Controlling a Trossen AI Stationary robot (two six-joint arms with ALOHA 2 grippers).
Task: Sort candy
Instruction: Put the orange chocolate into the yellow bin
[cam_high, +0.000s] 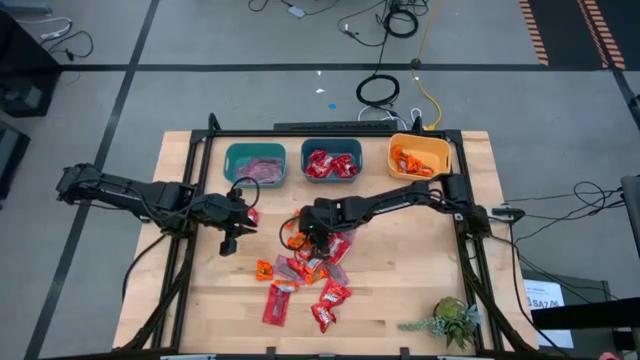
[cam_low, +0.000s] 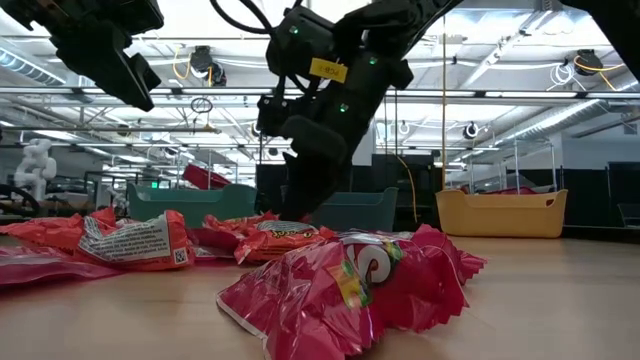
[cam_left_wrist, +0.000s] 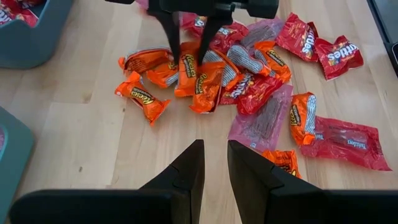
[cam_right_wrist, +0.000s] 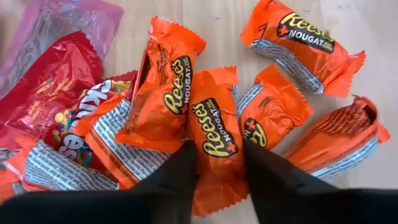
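Our right gripper (cam_right_wrist: 217, 171) is down in the candy pile (cam_high: 305, 275) at the middle of the desk (cam_high: 400, 310), its fingers (cam_right_wrist: 171, 180) closing on either side of one orange wrapper (cam_right_wrist: 214, 134) that reads "Reese's Nougat"; the wrapper sits between the tips with its long axis running straight out from the fingers, though we cannot tell if they pinch it firmly. Just beside it lie more orange Reese's packs, one angled across its neighbour (cam_right_wrist: 163, 87), another marked "Reese's Nougat" (cam_right_wrist: 298, 43) lying slantwise farther off. A red Skittles bag (cam_right_wrist: 68, 134) touches the orange ones, and a pinkish-mauve wrapper (cam_right_wrist: 59, 28) lies beyond. Our left gripper (cam_left_wrist: 214, 165) hovers near the pile's edge, fingers nearly together with a narrow gap, holding nothing. At the desk's far edge stand two teal bins (cam_high: 255, 163) and a yellow bin (cam_high: 420, 155), each already holding candy
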